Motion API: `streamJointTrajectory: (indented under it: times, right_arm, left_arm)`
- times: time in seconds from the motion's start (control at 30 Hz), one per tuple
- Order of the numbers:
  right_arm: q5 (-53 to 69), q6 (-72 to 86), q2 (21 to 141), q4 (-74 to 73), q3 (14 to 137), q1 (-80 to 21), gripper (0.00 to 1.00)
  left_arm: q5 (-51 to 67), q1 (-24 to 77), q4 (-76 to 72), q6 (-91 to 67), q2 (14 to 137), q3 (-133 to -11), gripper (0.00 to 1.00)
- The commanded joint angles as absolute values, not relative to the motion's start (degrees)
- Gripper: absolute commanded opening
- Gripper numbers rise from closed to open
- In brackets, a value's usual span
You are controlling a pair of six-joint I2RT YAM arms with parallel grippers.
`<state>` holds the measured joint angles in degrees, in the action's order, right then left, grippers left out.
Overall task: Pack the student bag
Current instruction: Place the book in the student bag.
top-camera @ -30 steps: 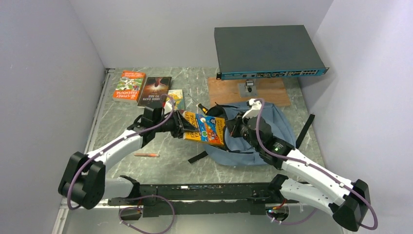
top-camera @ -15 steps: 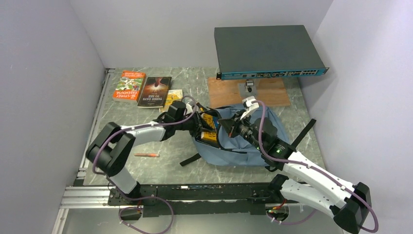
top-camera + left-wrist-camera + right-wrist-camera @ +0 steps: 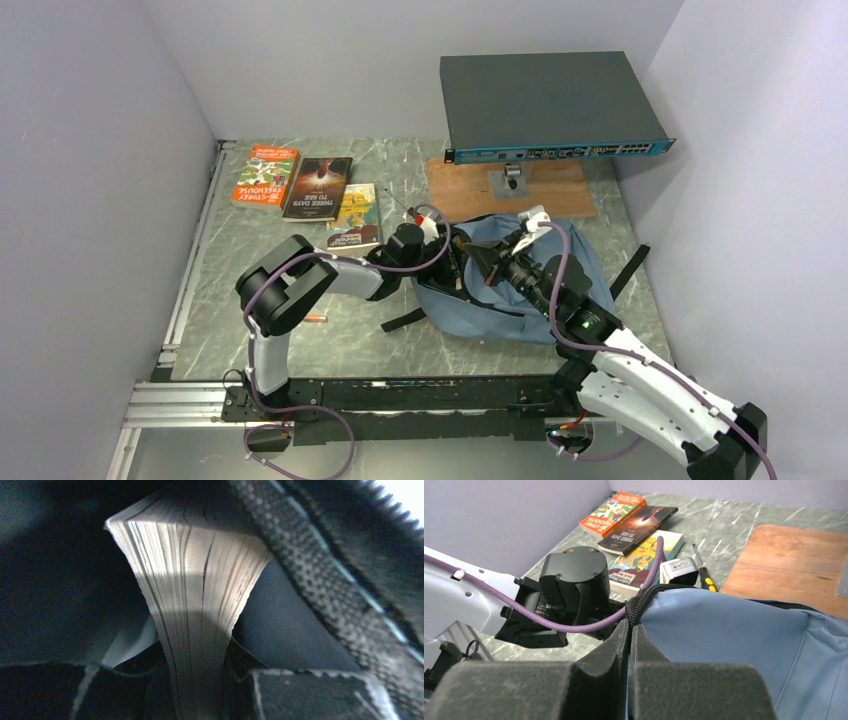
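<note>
One student bag (image 3: 478, 312) flat toward the table's (image 3: 225, 240) right edge, long axis left-right, mouth facing left. Left gripper (image 3: 200, 700) clamped on one book (image 3: 192, 595) inside. Right gripper (image 3: 629, 640) pinched together on the zipper rim (image 3: 636, 607). Three more by the far-left corner: orange book (image 3: 266, 177), black book (image 3: 318, 187), yellow book (image 3: 354, 217).

Left gripper (image 3: 195, 700) was hidden from above inside the student bag (image 3: 470, 318). The cover of its book (image 3: 192, 595) went unseen.

Black paperback book (image 3: 639, 527) w/ red glow on cover: "THREE DAYS TO SEE" (upside down in right wrist view). Orange paperback book (image 3: 613, 512) beside it: "STOREY TREEHOUSE", rest too small. Yellow-teal paperback book (image 3: 644, 562): title illegible.
</note>
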<state>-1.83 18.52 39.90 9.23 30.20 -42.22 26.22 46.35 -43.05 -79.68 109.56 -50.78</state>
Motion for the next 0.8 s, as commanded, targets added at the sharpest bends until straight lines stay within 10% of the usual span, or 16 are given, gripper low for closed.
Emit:
streamJointTrajectory:
  times: [0.0, 0.27, 0.57, 0.77]
  right_arm:
    - [-0.27, 16.01, 36.57, 13.97, 32.06, -40.77, 0.00]
    - [-9.36, 19.97, 46.05, -20.51, 43.18, -41.34, 0.01]
    - [-14.91, 25.62, 56.43, -34.95, 49.23, -42.36, 0.50]
    - [-15.97, 24.11, 64.77, -32.04, 53.68, -42.70, 0.66]
  left_arm:
    - [23.09, 48.87, -38.88, -71.22, 109.87, -58.07, 0.00]
    - [19.84, 47.75, -41.83, -74.21, 107.24, -50.62, 0.00]
    - [20.38, 47.78, -50.59, -78.40, 108.99, -47.50, 0.00]
    - [20.03, 48.59, -44.76, -76.59, 108.51, -48.45, 0.00]
